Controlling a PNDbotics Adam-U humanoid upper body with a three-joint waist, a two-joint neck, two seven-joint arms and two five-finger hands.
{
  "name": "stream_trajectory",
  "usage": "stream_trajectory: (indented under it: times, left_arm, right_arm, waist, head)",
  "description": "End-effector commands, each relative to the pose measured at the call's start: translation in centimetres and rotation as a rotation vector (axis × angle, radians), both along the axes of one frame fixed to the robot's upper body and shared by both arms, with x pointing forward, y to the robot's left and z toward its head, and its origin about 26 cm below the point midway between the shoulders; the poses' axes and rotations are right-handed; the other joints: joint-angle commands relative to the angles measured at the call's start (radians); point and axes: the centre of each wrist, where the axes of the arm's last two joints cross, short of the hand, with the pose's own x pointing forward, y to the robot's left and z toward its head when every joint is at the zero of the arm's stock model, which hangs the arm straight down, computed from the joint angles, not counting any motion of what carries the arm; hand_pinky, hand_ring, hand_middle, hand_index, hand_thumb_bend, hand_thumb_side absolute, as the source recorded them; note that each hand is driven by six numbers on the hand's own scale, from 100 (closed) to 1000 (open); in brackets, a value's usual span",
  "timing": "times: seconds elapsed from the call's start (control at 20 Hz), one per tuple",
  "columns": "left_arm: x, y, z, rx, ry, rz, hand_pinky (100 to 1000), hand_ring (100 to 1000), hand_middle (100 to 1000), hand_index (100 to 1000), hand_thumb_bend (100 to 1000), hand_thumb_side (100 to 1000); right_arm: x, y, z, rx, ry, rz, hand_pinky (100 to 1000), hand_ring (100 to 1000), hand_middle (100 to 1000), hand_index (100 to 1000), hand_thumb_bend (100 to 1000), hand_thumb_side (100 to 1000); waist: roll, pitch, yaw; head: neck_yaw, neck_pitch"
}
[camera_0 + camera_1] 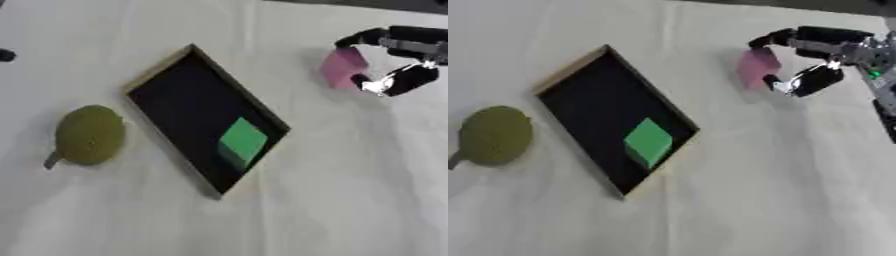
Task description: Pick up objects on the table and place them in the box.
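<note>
Right hand: the right hand [802, 55] came in from the far right, its fingers and thumb curled round a pink block [758, 67], pinching it from two sides.
Pink block: it sat at the far right, held at the hand's left side; whether it was clear of the bench could not be told.
Box: the box [155, 76] lay to the near left of the hand, a shallow dark tray with a pale rim, its long axis running from far left to near right.
Key relation: the box's nearest long edge lay left of and nearer than the block, apart from it, so the carry looked like a short move leftward and toward the near side.
Green block: a green block [240, 141] already lay inside the box, toward its near right end; the far left part looked free.
Olive object: a round olive object [88, 134] with a short stem rested on the bench left of the box, not yet picked.
Left hand: only a dark fingertip showed at the left edge.
Bench: the bench [350, 200] was covered in a pale, slightly creased cloth.
</note>
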Motion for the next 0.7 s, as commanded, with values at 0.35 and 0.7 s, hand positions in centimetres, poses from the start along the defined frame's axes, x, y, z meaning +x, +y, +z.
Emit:
stream_trajectory:
  times: [0.35, 0.7]
  left_arm:
    - [-0.34, 0.14, 0.81, 0.022, -0.025, 0.0, 655, 808, 800, 814, 100, 686]
    - [-0.34, 0.09, 0.72, 0.022, -0.018, -0.001, 654, 809, 800, 813, 100, 689]
  right_arm:
    - [0.0, -1.21, 1.08, -0.059, -0.012, 0.0, 1000, 1000, 851, 984, 100, 397]
    - [0.36, -0.89, 0.94, -0.043, -0.026, -0.003, 1000, 1000, 688, 834, 100, 296]
  waist:
    - [0.001, -0.017, 0.002]
    - [0.001, -0.018, 0.002]
  head:
    - [-0.001, -0.014]
    - [-0.004, -0.009]
